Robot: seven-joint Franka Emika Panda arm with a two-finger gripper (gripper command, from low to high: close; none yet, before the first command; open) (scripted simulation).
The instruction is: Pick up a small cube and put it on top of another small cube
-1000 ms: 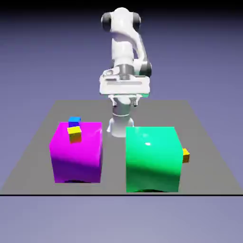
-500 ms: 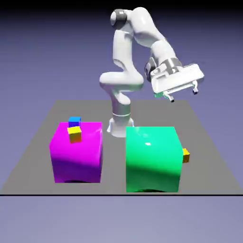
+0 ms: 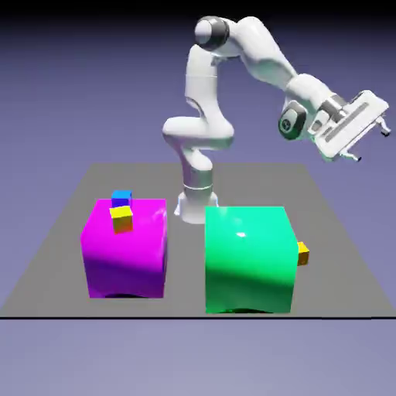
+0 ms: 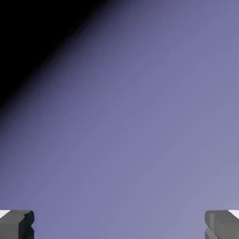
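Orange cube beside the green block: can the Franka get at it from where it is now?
Probably yes: the claw hangs open and empty, and nothing shows above the orange cube. The green block hides part of it, so side clearance is unclear.

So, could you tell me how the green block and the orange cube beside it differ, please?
The green block is far bigger than the orange cube. The green block shows nearly whole, while the orange cube is partly hidden behind the block's edge. Neither is in the pincer.
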